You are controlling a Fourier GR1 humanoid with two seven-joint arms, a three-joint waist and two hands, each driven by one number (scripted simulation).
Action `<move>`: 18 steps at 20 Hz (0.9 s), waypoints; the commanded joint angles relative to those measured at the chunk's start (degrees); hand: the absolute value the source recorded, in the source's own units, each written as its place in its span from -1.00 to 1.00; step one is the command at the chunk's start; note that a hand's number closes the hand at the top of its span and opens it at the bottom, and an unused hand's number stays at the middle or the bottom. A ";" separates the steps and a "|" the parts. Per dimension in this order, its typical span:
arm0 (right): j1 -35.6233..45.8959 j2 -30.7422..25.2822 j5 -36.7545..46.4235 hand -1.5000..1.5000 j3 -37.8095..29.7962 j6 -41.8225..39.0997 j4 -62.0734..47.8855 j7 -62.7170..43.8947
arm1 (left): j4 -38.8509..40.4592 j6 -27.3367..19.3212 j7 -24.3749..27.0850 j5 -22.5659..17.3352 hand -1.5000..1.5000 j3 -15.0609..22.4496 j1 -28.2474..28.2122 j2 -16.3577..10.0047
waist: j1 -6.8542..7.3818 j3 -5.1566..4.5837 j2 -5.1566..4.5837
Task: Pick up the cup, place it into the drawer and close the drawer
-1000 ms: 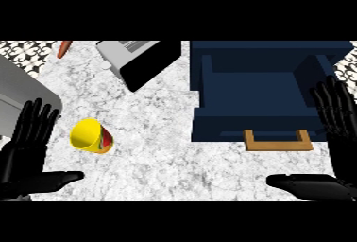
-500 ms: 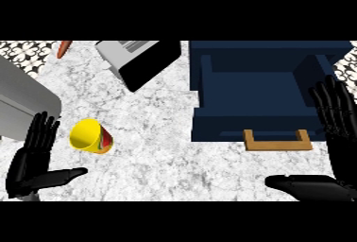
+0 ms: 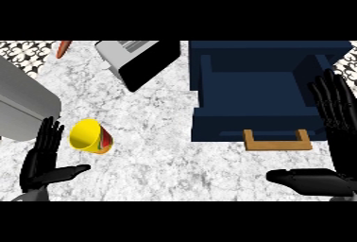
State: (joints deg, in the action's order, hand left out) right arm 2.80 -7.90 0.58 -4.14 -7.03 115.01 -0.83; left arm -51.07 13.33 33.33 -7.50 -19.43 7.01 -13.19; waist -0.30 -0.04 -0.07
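Pick-up step — left hand (image 3: pixel 39 170) open, just beside the yellow cup (image 3: pixel 89 136) (right hand (image 3: pixel 342 159) open too); next move: close round it.

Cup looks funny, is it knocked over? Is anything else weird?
No, the cup stands upright on the counter, near the left hand but not touching it. Nothing seems spilled. The drawer stands open, but that suits the job.
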 commanded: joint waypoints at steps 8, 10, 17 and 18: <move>0.14 2.81 3.45 -1.00 3.26 1.29 0.72 -0.51 | 27.34 0.70 19.96 2.82 -1.00 -1.56 9.96 -2.51 | -0.17 -0.03 -0.04; -1.62 1.72 1.78 -1.00 1.74 -0.49 1.52 0.30 | 33.93 3.47 22.02 3.35 -1.00 -2.31 13.79 -6.54 | -0.44 -0.06 -0.11; -0.56 1.22 0.89 -1.00 0.06 -1.30 -0.95 2.84 | 40.24 2.11 26.80 4.84 -1.00 -2.20 15.96 -5.90 | -0.99 -0.17 -0.40; 1.66 2.83 3.82 -1.00 2.33 -0.06 -6.13 5.12 | 39.74 0.34 27.30 4.65 -1.00 -2.44 15.96 -4.73 | -0.76 -0.19 -0.54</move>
State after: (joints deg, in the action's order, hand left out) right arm 2.92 -6.86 1.33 -4.05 -8.37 112.96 1.54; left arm -13.96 13.49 55.15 -3.26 -21.59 21.58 -18.68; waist -1.01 -0.17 -0.38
